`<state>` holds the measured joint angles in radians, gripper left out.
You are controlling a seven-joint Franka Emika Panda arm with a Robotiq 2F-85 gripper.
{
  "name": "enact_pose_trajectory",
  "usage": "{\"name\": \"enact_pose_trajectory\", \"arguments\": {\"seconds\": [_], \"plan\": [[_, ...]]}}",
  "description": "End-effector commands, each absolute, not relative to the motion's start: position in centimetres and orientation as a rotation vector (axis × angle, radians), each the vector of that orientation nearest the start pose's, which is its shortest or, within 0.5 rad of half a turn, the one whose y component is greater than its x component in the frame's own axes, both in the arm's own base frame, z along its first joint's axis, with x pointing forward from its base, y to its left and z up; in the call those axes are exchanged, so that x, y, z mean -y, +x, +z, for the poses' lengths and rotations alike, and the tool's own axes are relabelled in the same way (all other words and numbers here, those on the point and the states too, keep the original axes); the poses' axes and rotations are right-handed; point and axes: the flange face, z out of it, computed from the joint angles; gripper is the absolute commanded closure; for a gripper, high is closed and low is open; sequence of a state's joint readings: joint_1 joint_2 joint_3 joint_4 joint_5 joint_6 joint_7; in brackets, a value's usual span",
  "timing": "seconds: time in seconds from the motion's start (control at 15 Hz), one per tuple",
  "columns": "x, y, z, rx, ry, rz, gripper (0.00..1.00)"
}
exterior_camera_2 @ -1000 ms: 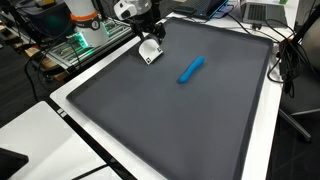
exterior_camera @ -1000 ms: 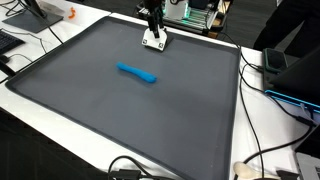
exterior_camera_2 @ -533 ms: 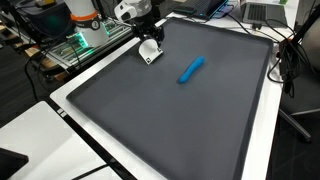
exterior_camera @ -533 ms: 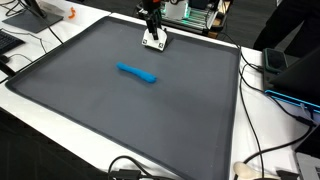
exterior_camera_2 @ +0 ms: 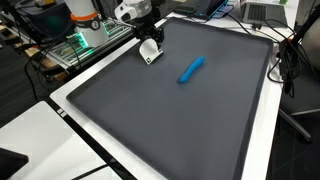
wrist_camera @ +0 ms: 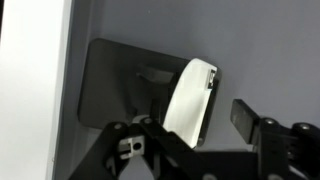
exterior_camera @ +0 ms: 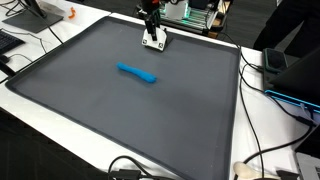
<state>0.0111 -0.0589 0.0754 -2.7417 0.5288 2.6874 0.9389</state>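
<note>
A small white object with a dark edge (exterior_camera: 154,42) lies on the large dark grey mat (exterior_camera: 100,115) near its far edge; it also shows in the other exterior view (exterior_camera_2: 149,53). My gripper (exterior_camera: 152,31) (exterior_camera_2: 148,42) hangs right over it, open. In the wrist view the white object (wrist_camera: 190,90) sits between my fingers (wrist_camera: 205,115), close to the left finger, with a gap to the right finger. A blue pen-like object (exterior_camera: 137,73) (exterior_camera_2: 191,69) lies apart on the middle of the mat.
The mat (exterior_camera_2: 170,125) covers a white table. Cables (exterior_camera: 262,90) and a black box (exterior_camera: 276,60) lie along one side. An orange item (exterior_camera: 72,14) and electronics with green lights (exterior_camera_2: 72,45) stand behind the mat's far edge.
</note>
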Motion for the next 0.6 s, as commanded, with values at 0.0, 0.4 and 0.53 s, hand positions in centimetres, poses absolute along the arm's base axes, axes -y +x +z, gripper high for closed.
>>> {"name": "enact_pose_trajectory", "arguments": {"seconds": [0.0, 0.4, 0.53], "plan": [[-1.63, 39.26, 23.46, -1.83, -2.302, 0.129, 0.55], [-1.52, 39.38, 23.84, -1.841, -2.265, 0.104, 1.0], [-1.43, 39.39, 24.2, -1.852, -2.24, 0.087, 1.0]]}}
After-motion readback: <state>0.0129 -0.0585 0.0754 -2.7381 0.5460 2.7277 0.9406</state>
